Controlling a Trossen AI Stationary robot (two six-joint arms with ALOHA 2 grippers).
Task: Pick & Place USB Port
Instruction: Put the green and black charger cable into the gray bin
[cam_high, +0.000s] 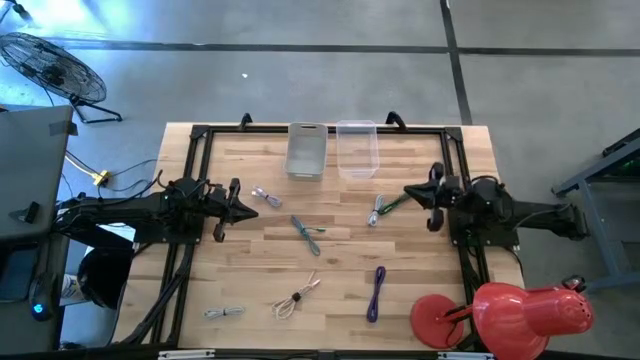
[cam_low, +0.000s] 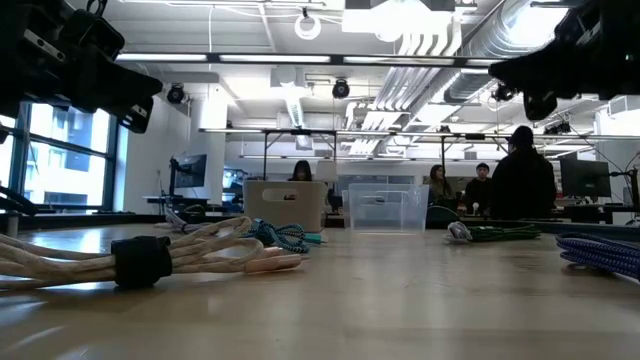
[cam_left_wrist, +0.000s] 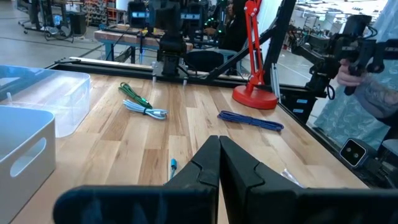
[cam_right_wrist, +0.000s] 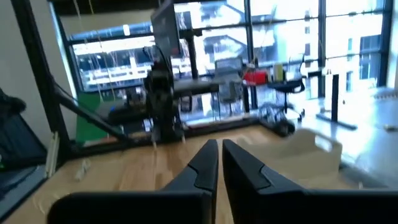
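Observation:
Several coiled USB cables lie flat on the wooden table: a silver one (cam_high: 265, 196), a teal one (cam_high: 307, 232), a green and silver pair (cam_high: 385, 207), a purple one (cam_high: 377, 292), a beige one (cam_high: 297, 296) and a grey one (cam_high: 224, 312). A grey bin (cam_high: 306, 150) and a clear bin (cam_high: 357, 148) stand at the far edge. My left gripper (cam_high: 245, 209) hovers shut at the table's left, near the silver cable. My right gripper (cam_high: 408, 192) hovers shut at the right, beside the green cable. Both sets of fingers are closed and hold nothing (cam_left_wrist: 219, 155) (cam_right_wrist: 219, 155).
A red desk lamp (cam_high: 520, 312) stands at the table's near right corner. A black frame (cam_high: 200, 135) runs around the table's sides and far edge. A person (cam_left_wrist: 367, 74) stands beyond the table; other people (cam_low: 520, 180) are in the room behind.

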